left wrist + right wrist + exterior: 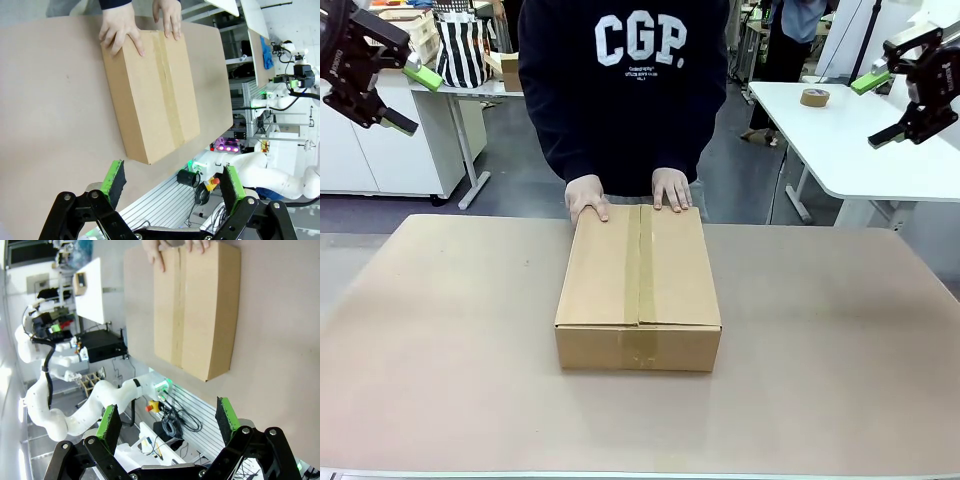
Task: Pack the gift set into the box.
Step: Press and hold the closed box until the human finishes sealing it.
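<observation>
Two hands (pixel 586 197) are laid on the 12 o'clock edge of the taped box (pixel 638 275), seemingly steadied at the worktop (pixel 440 340) centre, while the left end effector (pixel 413 98) at 10 o'clock and right end effector (pixel 877 108) at 2 o'clock are held open, raised clear.

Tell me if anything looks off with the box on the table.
Nothing stands out. The box sits flat on the table, flaps shut and taped along the seam. The person's hands rest on its far edge. The robot's left hand and right hand hang open, away from it.
</observation>
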### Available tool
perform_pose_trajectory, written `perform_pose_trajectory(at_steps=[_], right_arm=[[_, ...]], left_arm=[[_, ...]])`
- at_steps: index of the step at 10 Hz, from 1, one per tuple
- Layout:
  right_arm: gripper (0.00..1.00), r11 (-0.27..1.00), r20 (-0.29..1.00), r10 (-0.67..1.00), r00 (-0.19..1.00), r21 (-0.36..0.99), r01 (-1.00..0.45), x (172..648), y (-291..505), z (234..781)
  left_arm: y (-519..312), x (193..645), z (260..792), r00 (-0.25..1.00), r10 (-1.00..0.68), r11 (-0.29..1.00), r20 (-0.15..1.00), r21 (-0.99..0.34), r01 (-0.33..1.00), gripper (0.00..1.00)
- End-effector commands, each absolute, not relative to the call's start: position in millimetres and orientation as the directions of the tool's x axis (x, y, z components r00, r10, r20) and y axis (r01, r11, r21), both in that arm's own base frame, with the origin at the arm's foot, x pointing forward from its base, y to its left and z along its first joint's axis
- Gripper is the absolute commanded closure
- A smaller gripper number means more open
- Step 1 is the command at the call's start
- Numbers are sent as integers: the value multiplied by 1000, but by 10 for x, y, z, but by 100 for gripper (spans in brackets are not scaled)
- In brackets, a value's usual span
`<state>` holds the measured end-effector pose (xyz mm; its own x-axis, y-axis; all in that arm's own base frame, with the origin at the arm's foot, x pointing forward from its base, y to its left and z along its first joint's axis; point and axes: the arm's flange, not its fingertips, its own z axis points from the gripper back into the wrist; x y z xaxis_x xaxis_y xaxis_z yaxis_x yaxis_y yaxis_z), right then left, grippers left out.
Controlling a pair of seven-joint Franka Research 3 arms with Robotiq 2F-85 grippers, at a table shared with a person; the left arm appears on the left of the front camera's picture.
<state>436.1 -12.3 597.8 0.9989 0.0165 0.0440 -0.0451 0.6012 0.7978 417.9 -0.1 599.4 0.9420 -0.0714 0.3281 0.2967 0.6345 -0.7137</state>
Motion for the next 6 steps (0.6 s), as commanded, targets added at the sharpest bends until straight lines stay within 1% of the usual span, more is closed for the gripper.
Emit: perform_pose_trajectory(at_steps=[1, 6], right_arm=[[0, 612, 26, 15, 1000, 790, -30, 4359, -118, 6019], [0, 612, 26, 15, 1000, 790, -30, 4359, -118, 6019]], left_arm=[[-13, 4155, 5991, 942, -72, 631, 329, -716, 298, 0], [-13, 4155, 5991, 942, -72, 631, 329, -716, 298, 0]])
